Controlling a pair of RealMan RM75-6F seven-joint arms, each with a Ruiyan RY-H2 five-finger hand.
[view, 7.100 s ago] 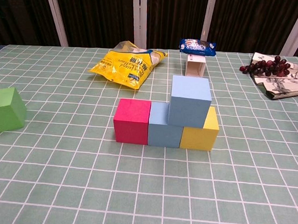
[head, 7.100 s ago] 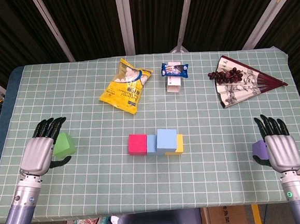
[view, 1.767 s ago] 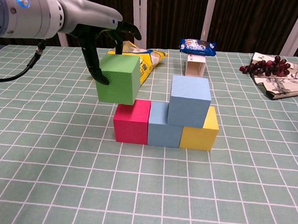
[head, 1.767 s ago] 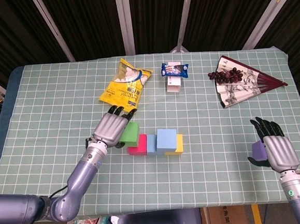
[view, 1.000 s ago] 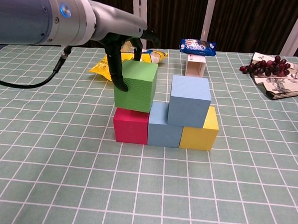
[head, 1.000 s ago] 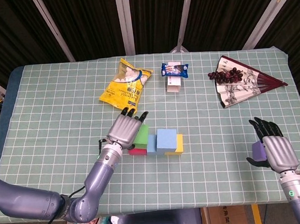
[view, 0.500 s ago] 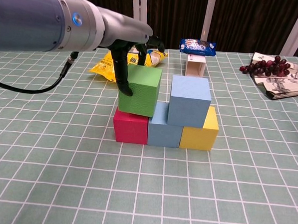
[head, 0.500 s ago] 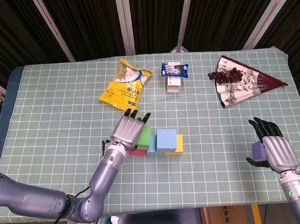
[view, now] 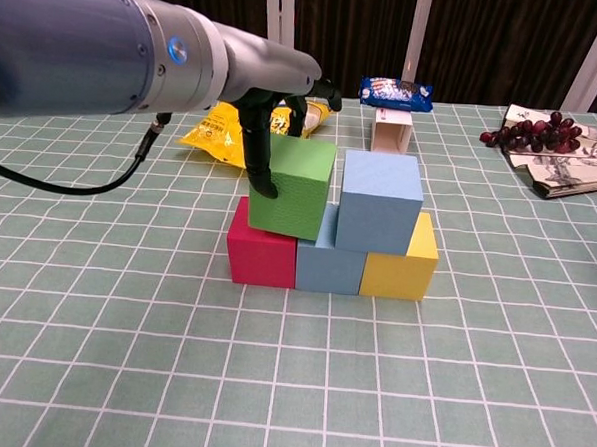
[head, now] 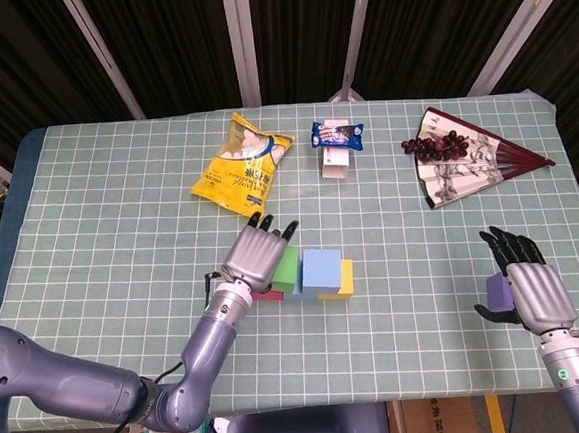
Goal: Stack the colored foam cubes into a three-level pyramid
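Note:
A bottom row of a red cube [view: 260,254], a light blue cube [view: 328,263] and a yellow cube [view: 401,266] stands mid-table. A second light blue cube [view: 381,201] sits on top at the right. My left hand [view: 276,112] grips a green cube [view: 292,186], which rests slightly tilted on the red and lower blue cubes, close beside the upper blue one. In the head view the left hand [head: 259,252] covers only the left part of the green cube [head: 287,272]. My right hand [head: 529,285] hovers open at the table's right edge beside a purple cube [head: 498,289].
At the back lie a yellow snack bag [head: 244,166], a blue snack packet on a small white box [head: 336,145], and a paper fan with dark grapes [head: 457,158]. The checked green tablecloth [head: 99,221] covers the whole table.
My left hand has carried the green cube rightward and up, from beside the stack onto the red and lower blue cubes next to the upper blue cube. The right hand stayed at the purple cube.

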